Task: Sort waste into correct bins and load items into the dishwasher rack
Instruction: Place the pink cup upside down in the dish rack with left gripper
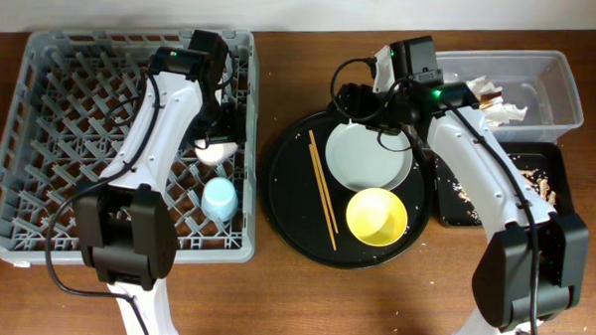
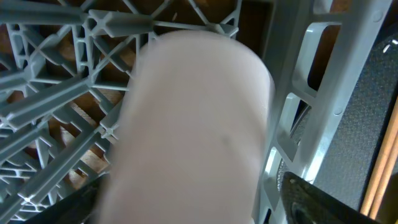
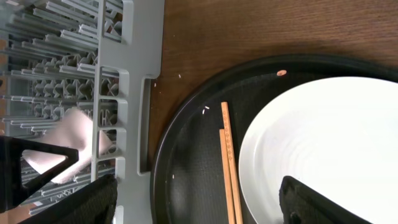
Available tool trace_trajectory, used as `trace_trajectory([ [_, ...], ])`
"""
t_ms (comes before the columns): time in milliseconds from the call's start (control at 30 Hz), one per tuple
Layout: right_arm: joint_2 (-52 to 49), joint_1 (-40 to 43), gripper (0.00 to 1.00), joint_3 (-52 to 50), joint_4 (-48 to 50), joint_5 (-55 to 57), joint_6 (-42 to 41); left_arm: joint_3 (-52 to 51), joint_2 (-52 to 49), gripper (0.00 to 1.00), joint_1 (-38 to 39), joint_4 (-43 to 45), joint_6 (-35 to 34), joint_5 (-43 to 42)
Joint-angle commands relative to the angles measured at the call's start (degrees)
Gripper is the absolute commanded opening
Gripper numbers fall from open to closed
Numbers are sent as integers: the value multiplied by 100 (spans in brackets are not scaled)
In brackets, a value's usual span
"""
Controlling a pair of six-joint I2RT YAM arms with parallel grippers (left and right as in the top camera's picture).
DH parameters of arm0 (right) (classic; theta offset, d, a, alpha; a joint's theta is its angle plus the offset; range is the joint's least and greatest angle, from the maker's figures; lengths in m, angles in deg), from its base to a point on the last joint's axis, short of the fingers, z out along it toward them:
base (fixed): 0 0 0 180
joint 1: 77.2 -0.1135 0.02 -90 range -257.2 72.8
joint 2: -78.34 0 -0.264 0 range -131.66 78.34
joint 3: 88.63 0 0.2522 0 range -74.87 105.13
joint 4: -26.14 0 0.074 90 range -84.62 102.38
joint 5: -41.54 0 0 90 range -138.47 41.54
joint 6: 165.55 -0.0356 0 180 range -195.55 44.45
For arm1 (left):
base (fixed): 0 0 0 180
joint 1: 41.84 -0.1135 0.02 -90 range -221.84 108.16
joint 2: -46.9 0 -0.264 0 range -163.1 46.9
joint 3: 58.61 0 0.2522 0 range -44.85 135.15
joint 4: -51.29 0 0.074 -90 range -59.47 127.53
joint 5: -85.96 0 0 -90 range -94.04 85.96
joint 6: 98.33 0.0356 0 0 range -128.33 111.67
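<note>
lattice rack [image 1: 71, 110] holds rounded white cup [image 2: 193, 118] inside left gripper [image 2: 202, 208], grip unclear; right gripper [image 3: 208, 202] spread wide.

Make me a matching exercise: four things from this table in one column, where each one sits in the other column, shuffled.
Things:
1. blue cup
2. yellow bowl
3. crumpled white paper
4. food scraps

Places:
A. in the clear tub
B. in the dishwasher rack
C. on the round black tray
D. in the shallow black tray

Pairs: 1-B, 2-C, 3-A, 4-D.
</note>
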Motion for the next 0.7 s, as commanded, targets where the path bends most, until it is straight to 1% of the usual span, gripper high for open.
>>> trace_trajectory([
  [0, 20, -42, 85, -13, -7, 94, 81, 63, -20, 93, -4, -2, -31, 74],
  [133, 20, -39, 85, -13, -7, 94, 186, 273, -17, 94, -9, -31, -28, 11],
  [267, 22, -39, 83, -13, -7, 92, 208, 949, -17, 94, 15, -175, -24, -87],
  [400, 221, -28, 69, -9, -98, 96, 509, 1580, -17, 93, 160, -282, 0, -387],
  [433, 337, -24, 67, -9, -149, 116, 584, 1714, -17, 93, 221, -323, 0, -382],
  [533, 863, -2, 66, -9, -603, 715, 619, 2000, -17, 93, 439, -348, 155, -378],
  [667, 1506, -2, 66, -9, -1700, 1685, 614, 2059, -17, 93, 748, -319, 457, -374],
])
